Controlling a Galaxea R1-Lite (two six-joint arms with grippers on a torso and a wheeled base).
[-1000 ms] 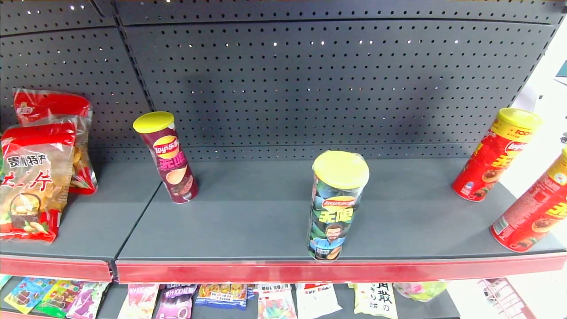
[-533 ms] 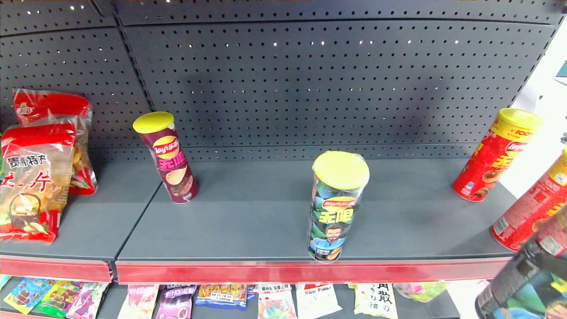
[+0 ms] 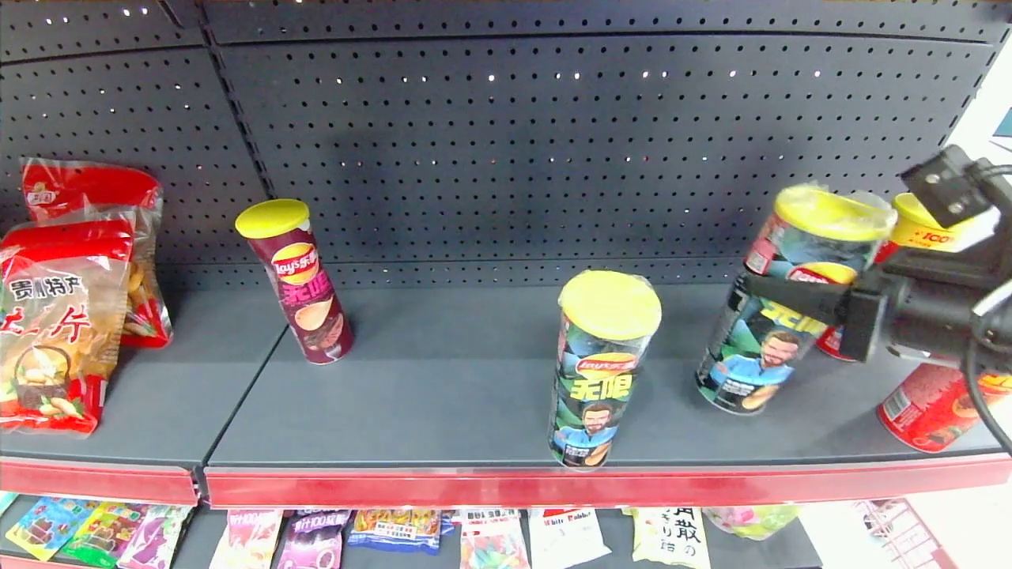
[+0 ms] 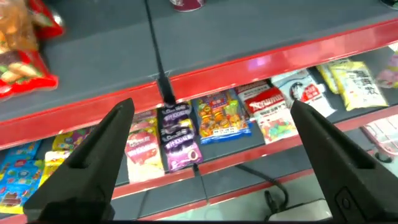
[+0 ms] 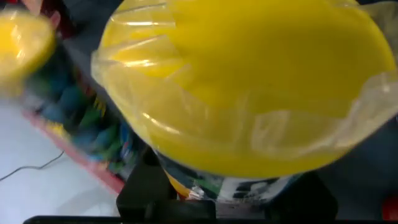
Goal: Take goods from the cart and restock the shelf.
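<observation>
By the red chip cans, right gripper grasps a green chip can; crowding could topple them. Left gripper hangs splayed, empty.

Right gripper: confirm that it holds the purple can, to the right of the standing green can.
Wrong can. The head view shows the right gripper holding a tilted green can, to the right of the standing green can. The purple can stands free farther left on the shelf.

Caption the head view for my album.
Right arm's jaws grip a tilted green chip can at the shelf, right of a matching can.
</observation>
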